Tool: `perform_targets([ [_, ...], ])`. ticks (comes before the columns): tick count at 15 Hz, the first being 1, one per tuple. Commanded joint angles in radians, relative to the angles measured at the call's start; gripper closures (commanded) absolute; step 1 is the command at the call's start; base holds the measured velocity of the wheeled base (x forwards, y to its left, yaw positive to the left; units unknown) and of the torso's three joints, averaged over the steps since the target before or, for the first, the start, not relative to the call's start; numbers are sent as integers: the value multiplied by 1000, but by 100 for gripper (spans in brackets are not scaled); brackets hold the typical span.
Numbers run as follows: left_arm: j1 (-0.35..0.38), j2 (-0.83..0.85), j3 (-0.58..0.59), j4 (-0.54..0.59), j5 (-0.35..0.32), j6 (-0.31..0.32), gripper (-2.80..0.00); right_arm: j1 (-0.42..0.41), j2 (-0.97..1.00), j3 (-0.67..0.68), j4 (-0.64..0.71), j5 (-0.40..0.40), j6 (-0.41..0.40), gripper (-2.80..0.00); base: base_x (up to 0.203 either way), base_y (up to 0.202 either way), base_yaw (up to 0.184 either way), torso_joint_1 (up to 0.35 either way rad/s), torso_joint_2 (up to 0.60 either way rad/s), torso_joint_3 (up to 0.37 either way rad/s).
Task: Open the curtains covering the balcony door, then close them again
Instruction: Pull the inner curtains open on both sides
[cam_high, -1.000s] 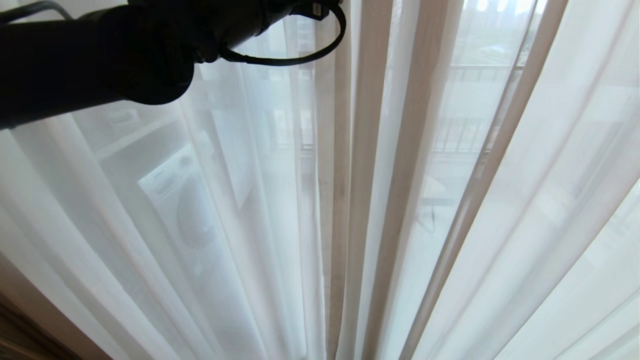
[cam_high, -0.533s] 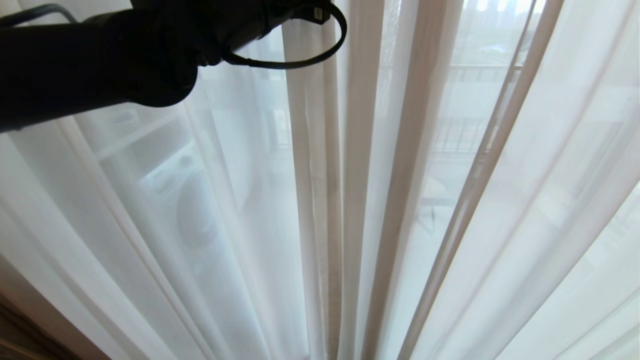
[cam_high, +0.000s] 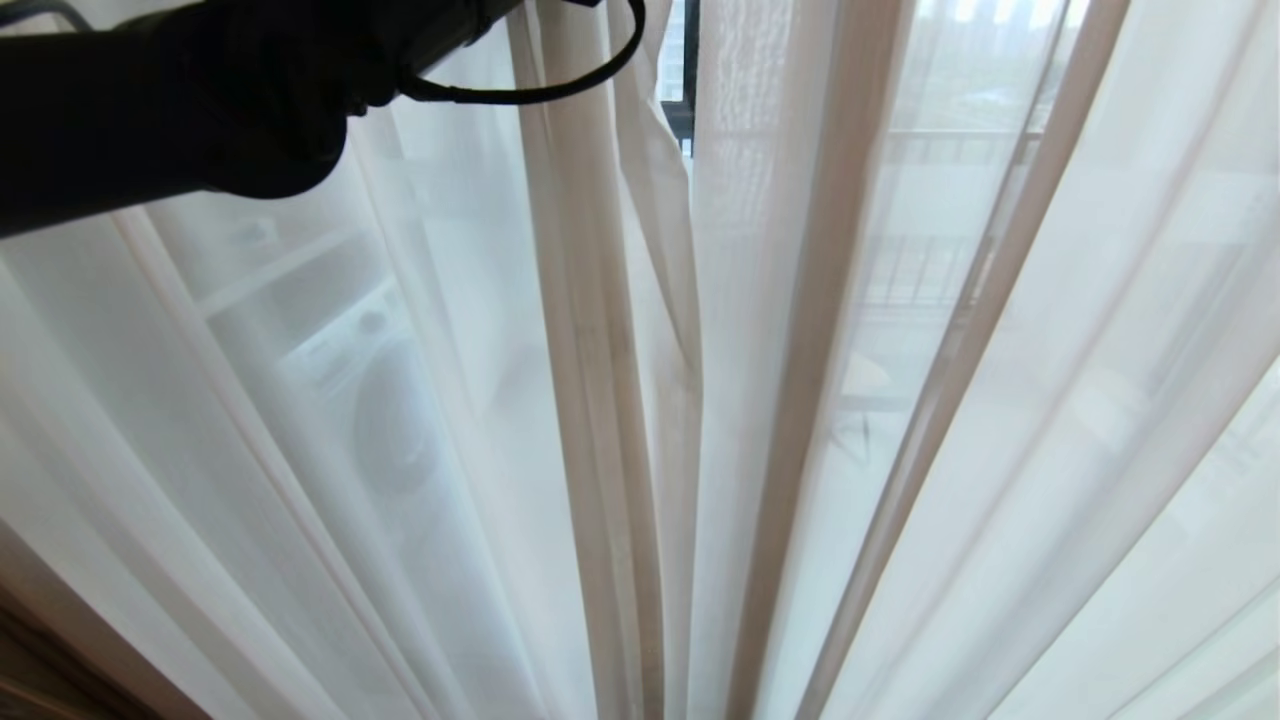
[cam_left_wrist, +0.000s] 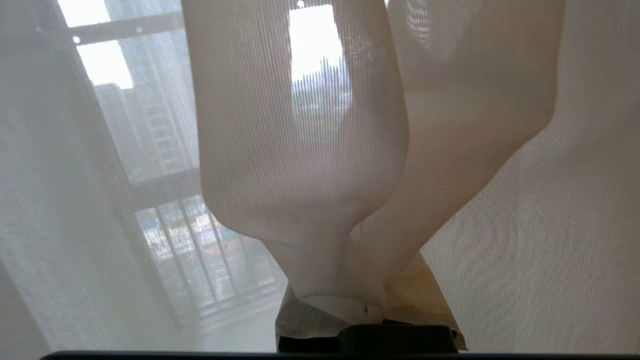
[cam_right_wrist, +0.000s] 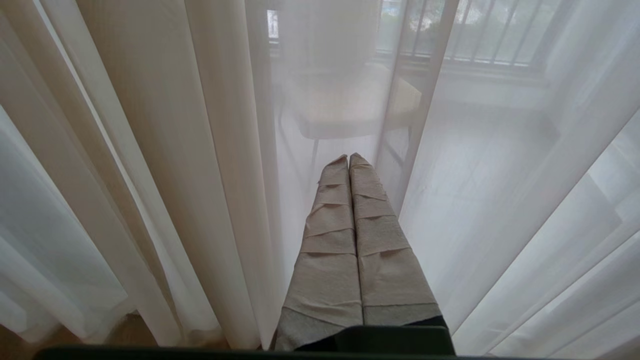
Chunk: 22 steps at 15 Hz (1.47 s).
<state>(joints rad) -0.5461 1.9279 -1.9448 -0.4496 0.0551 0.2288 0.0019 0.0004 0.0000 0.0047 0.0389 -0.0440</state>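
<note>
- Fingers of the left gripper (cam_left_wrist: 350, 305) are clamped on a bunched fold of the curtains (cam_high: 600, 400), at the lower centre of the left wrist view; fabric fans upward from the pinch.
- Left arm (cam_high: 200, 110) crosses the upper left of the head view, with a looped black cable (cam_high: 540, 92) beneath it.
- Fingers of the right gripper (cam_right_wrist: 349, 160) are pressed together and hold nothing, pointing at the sheer at the centre of the right wrist view.
- A narrow gap at the upper centre of the head view exposes the dark frame of the balcony's far window.
- A chair (cam_right_wrist: 350, 105) shows faintly through the sheer.
</note>
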Motion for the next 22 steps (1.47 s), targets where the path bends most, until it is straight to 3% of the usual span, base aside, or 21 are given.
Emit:
perform_targets([
  [1,27,-28,56,-82,3,-1,0,0,0,0,0,1,0,0,0,0,0,0,0,0],
  [11,197,-243,363,-142,18,-25,0,1,0,0,0,1,0,0,0,0,0,0,0,0],
  [14,289,-266,380,-140,16,-30,0,0,0,0,0,1,0,0,0,0,0,0,0,0],
  [18,414,-283,405,-134,8,-94,0,0,0,0,0,1,0,0,0,0,0,0,0,0],
  [22,462,-282,408,-133,6,-117,0,0,0,0,0,1,0,0,0,0,0,0,0,0],
])
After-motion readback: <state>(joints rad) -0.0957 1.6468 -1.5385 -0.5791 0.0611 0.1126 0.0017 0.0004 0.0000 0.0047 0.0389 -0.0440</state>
